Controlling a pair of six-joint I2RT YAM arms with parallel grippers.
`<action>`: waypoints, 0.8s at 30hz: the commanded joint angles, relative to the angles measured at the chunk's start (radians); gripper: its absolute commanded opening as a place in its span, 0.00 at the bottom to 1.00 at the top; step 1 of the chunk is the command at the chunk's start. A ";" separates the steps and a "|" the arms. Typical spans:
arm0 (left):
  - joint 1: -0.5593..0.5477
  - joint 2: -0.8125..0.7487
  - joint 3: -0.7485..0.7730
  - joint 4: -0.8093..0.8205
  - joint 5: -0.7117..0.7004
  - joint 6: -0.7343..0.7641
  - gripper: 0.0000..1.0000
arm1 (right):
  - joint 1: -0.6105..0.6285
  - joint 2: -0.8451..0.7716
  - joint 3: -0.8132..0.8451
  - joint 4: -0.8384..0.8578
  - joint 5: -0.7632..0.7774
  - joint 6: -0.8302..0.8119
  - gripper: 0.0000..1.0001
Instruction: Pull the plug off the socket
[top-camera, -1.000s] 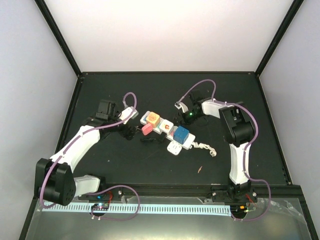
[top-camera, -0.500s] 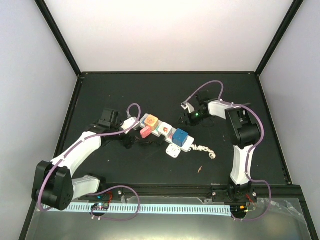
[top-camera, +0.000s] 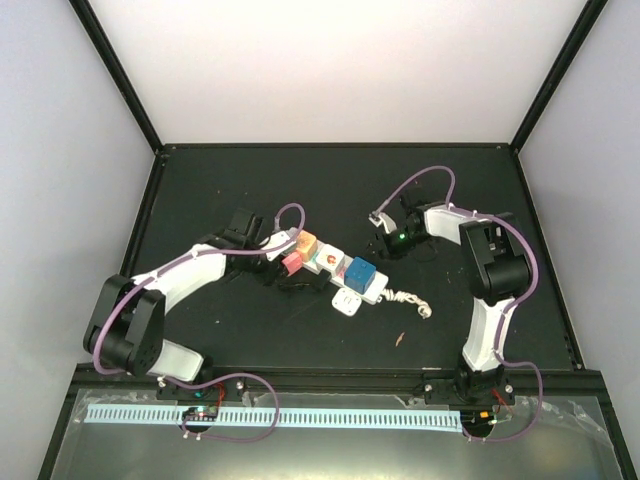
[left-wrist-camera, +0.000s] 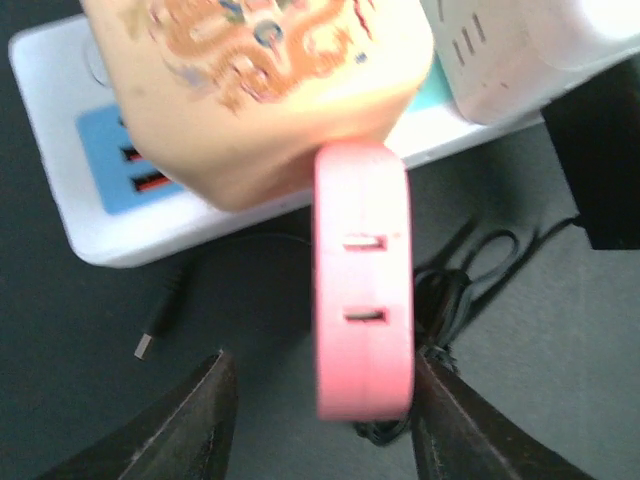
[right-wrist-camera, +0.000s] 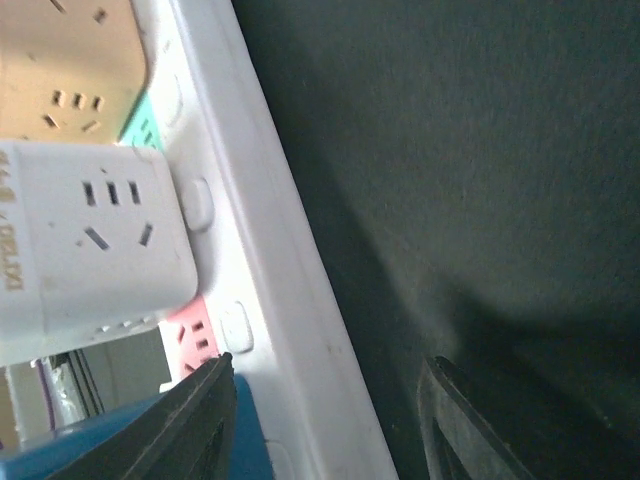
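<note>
1. Right fingers (right-wrist-camera: 200, 425) stood spread at the bottom of the right wrist view. The long white rim of the socket (right-wrist-camera: 290, 300) ran between them and dark surface (right-wrist-camera: 480, 150) showed beside one, so nothing was pinched. Lying mid-surface in the overhead view and not pinned, the socket could have lifted or slid along with any pull.
2. Orange cube adapter (left-wrist-camera: 260, 90) sat on the socket, touching the top of the pink plug (left-wrist-camera: 362, 290). A tilted pull could have dragged it loose as well.
3. At frame centre, the pink plug stuck out past the socket's lower rim. Left fingers (left-wrist-camera: 195, 430) were spread either side of it, one just beside it and the other apart. Uneven closing could have twisted the plug and let it slip.
4. Thin black cable (left-wrist-camera: 437, 300) lay looped beside the plug, where a finger could have snagged it.
</note>
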 joint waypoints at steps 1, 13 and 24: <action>-0.008 0.028 0.062 0.075 -0.049 -0.041 0.43 | 0.004 0.027 -0.018 -0.038 -0.044 -0.028 0.53; -0.007 0.086 0.109 0.088 0.004 -0.035 0.27 | 0.024 0.024 -0.117 -0.046 -0.151 -0.031 0.51; -0.007 0.061 0.052 0.102 0.051 0.003 0.30 | 0.025 -0.058 -0.067 -0.035 -0.119 -0.056 0.56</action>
